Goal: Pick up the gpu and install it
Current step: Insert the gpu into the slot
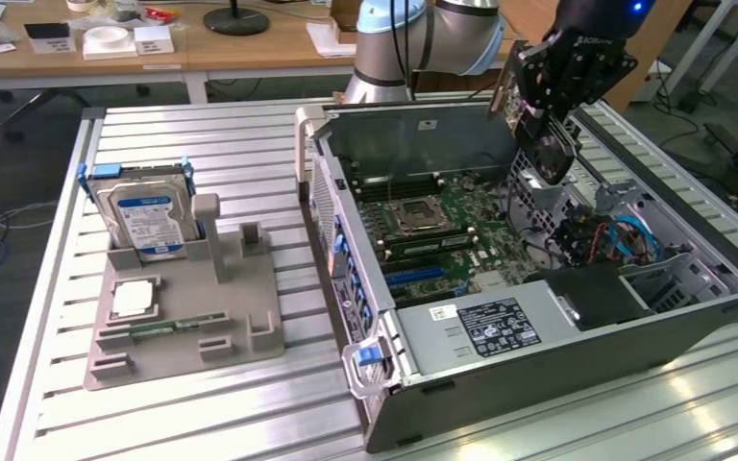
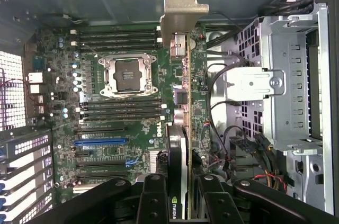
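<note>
High at the exterior view's right, the black jaws pinch the gpu (image 1: 542, 152), a flat green circuit-board card with a black cooler block and a silver metal end bracket, holding it on edge above the open grey metal computer case (image 1: 536, 403). Under the card lies the green motherboard (image 2: 114, 128). At the exterior view's left, on the slatted metal tabletop (image 1: 151, 423), a grey plastic holder (image 1: 234, 317) carries a hard drive with a blue-white label (image 1: 149, 219).

Exterior view: taken from high, well back from open computer case (image 1: 510, 384), angled down across it. Wrist view: taken close above case, aimed straight into it along gpu (image 2: 183, 144) edge. Shared: motherboard (image 1: 444, 229) inside case.
</note>
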